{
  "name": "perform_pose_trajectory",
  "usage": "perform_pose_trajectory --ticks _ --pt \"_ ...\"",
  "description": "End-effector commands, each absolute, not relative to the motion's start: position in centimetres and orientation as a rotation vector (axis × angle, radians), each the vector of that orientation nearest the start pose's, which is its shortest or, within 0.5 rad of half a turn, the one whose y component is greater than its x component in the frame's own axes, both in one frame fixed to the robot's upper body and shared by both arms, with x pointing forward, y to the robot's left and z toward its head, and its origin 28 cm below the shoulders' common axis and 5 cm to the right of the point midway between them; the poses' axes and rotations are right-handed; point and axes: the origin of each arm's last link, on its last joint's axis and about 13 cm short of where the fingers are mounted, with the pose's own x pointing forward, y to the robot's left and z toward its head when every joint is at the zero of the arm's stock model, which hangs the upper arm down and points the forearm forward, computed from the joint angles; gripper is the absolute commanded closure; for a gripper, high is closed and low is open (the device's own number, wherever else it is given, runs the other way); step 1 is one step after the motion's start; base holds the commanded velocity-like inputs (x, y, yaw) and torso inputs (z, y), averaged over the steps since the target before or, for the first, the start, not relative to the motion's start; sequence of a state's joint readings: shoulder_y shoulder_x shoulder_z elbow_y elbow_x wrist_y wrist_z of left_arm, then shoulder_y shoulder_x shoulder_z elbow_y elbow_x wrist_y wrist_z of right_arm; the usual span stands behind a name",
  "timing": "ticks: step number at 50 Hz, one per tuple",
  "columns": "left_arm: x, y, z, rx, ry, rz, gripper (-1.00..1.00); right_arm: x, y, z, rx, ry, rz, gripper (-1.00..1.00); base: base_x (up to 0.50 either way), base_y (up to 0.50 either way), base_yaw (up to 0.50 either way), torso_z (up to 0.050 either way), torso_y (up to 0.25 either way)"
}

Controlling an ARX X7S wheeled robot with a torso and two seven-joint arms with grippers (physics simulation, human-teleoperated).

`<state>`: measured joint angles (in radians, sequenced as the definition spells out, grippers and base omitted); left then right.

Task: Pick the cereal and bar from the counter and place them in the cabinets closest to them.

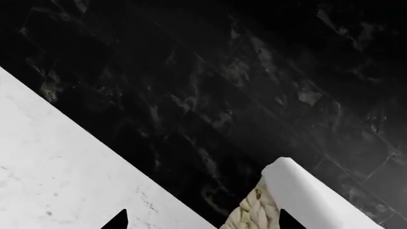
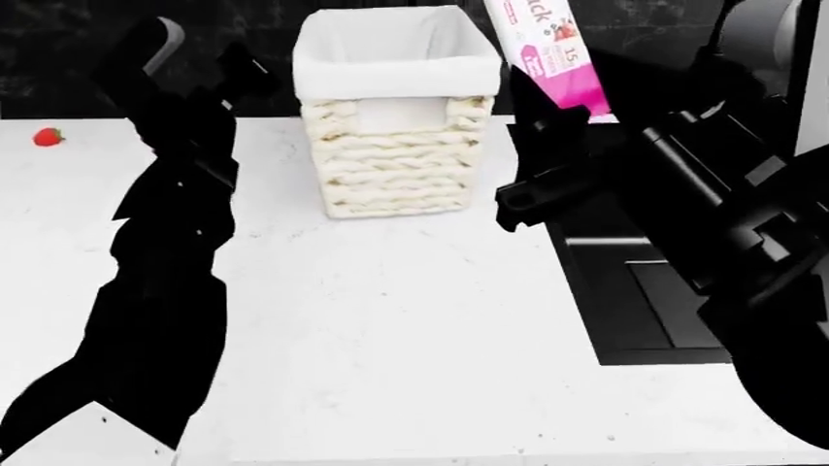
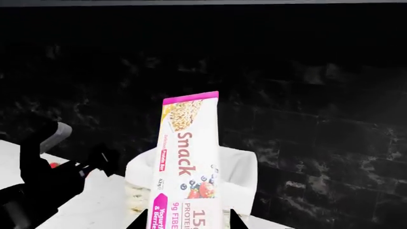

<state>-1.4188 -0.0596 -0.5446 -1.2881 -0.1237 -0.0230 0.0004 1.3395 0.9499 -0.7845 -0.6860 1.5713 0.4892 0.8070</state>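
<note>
My right gripper (image 3: 188, 222) is shut on the bar (image 3: 188, 157), gripping its magenta lower end. The bar stands upright with "Snack" readable and is lifted off the counter (image 2: 388, 340). In the head view the bar (image 2: 557, 53) rises just right of the basket's top. The left gripper (image 1: 202, 222) is open with its fingertips wide apart and nothing between them. It hangs above the counter's back edge (image 1: 51, 181), next to the basket's rim. The cereal is out of view.
A woven basket (image 2: 395, 165) with a white liner stands at the back middle of the counter. A small red berry (image 2: 49, 137) lies far left. A black recessed panel (image 2: 635, 291) lies in the counter at the right. A dark tiled wall (image 1: 254, 71) runs behind.
</note>
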Motion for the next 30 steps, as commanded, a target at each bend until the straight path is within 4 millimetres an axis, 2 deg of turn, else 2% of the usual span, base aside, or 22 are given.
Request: perform_pose_trajectory --ticks 1,5,15,30 --pt "43.9 23.9 23.0 -0.724 -0.138 0.106 -1.00 20.0 -10.7 32.0 -0.148 -0.251 0.368 1.00 0.50 0.18 0.00 0.000 0.000" --pt "43.9 24.1 23.0 -0.755 -0.147 0.095 -1.00 20.0 -10.4 32.1 -0.200 -0.262 0.370 1.00 0.51 0.27 0.00 0.000 0.000" --pt "43.9 24.1 22.8 -0.735 -0.142 0.104 -1.00 20.1 -10.4 32.6 -0.203 -0.266 0.369 1.00 0.51 0.25 0.00 0.000 0.000" --pt "43.9 24.1 22.7 -0.732 -0.139 0.114 -1.00 19.6 -10.4 33.4 -0.190 -0.286 0.370 1.00 0.50 0.04 0.00 0.000 0.001"
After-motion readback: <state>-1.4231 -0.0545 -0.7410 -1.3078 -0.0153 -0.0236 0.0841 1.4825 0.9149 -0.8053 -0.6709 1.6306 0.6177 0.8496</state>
